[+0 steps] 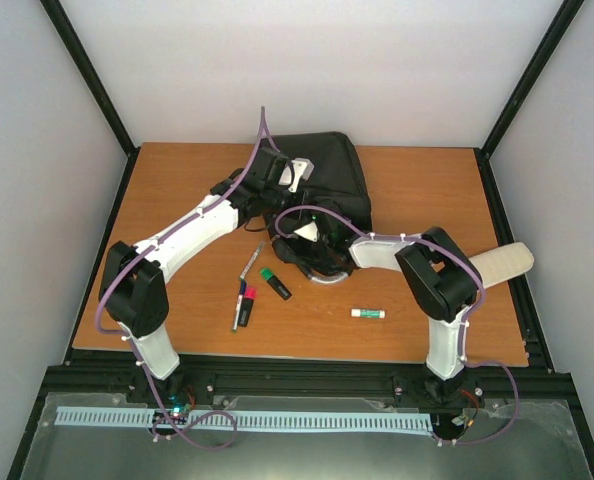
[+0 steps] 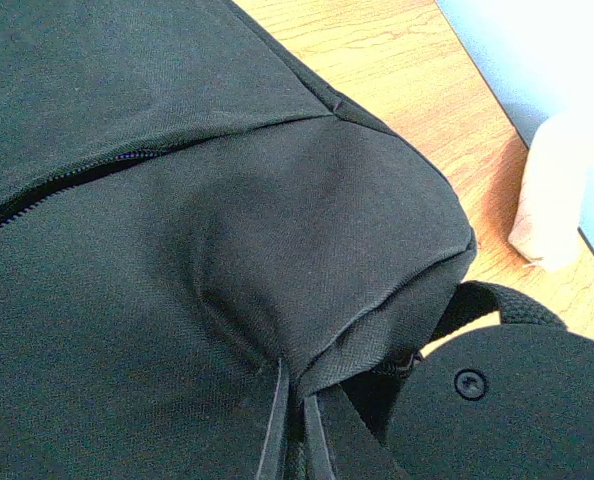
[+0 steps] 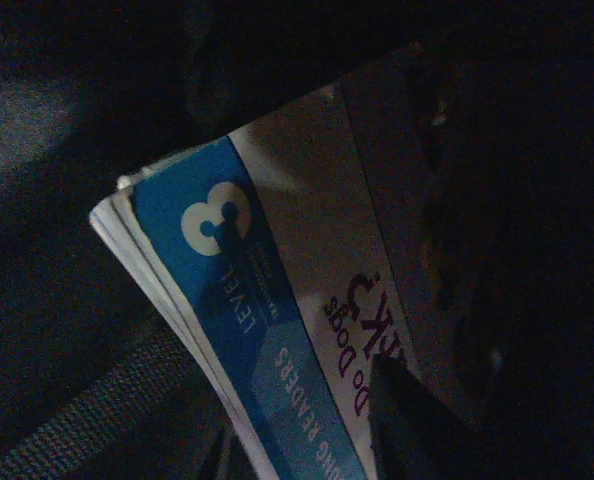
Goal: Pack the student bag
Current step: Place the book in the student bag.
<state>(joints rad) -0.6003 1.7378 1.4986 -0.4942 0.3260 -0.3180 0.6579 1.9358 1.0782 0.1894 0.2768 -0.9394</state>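
Note:
The student bag (image 1: 329,172) is a large black backpack lying at the back middle of the table. My left gripper (image 1: 280,172) is at the upper edge of its opening, shut on a fold of the bag's black fabric (image 2: 307,300); the thin fingertips (image 2: 274,420) pinch it and lift the flap. My right gripper (image 3: 307,445) is inside the bag's near opening. There, in the dark, a thin book (image 3: 277,290) with a blue "Level 3" spine lies between its fingers. One dark finger (image 3: 417,425) overlaps the cover; whether the jaws press on the book does not show.
On the table in front of the bag lie a pen (image 1: 251,262), two markers (image 1: 242,303), a green highlighter (image 1: 274,283) and a glue stick (image 1: 368,314). A whitish pouch (image 1: 503,262) lies at the right edge, also in the left wrist view (image 2: 552,195).

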